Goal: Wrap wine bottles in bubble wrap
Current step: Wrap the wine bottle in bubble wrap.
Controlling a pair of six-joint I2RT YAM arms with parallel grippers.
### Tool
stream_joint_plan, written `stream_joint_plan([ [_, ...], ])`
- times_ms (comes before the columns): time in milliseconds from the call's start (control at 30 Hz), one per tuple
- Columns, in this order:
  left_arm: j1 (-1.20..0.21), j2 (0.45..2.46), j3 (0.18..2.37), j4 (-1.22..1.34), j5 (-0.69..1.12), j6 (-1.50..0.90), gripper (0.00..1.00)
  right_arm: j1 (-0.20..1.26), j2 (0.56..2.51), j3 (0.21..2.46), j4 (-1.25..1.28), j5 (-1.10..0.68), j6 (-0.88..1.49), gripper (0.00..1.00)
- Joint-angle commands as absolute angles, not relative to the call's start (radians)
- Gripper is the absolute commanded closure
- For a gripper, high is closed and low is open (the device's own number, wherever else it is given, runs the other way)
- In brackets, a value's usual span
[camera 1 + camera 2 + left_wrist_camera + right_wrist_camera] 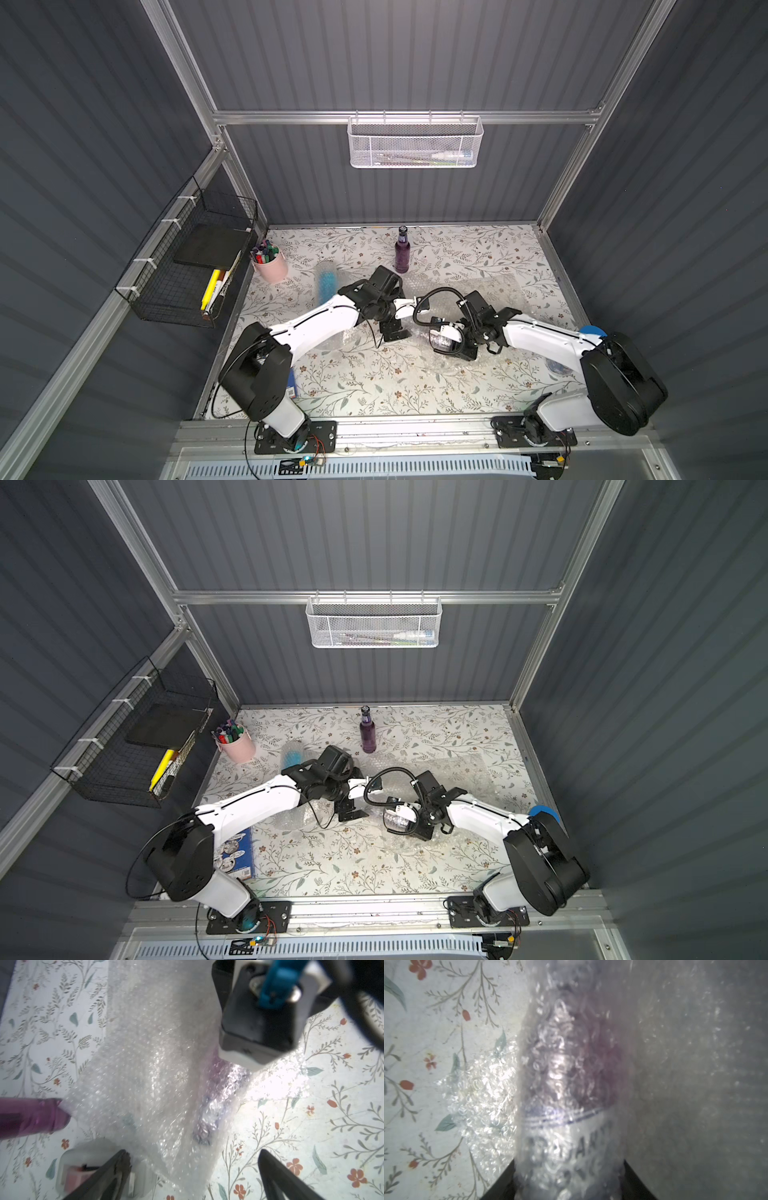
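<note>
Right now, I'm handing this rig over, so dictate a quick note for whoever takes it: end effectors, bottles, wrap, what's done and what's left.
Left end effector: open, empty, over the wrap's edge.
Right end effector: shut on the wrapped purple bottle, mid-table.
Blue bottle: wrapped, lying back left.
Bare purple bottle: upright at the back, beside a flat bubble wrap sheet.
Done: blue one, it seems.
To do: finish the held one, then wrap the bare one.
</note>
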State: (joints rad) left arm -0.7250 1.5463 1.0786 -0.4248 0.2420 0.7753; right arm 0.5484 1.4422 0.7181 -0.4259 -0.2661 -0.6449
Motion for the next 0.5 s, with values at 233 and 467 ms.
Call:
stream_joint_plan([
  [233, -0.854, 1.413, 0.856, -0.255, 0.014, 0.932, 0.01, 0.411, 1.601, 0.845, -0.662, -0.632, -0.615, 0.51],
  [467, -0.908, 1.522, 0.859, -0.064, -0.031, 1.084, 0.01, 0.342, 1.810, 1.021, -0.850, -0.792, -0.685, 0.49],
])
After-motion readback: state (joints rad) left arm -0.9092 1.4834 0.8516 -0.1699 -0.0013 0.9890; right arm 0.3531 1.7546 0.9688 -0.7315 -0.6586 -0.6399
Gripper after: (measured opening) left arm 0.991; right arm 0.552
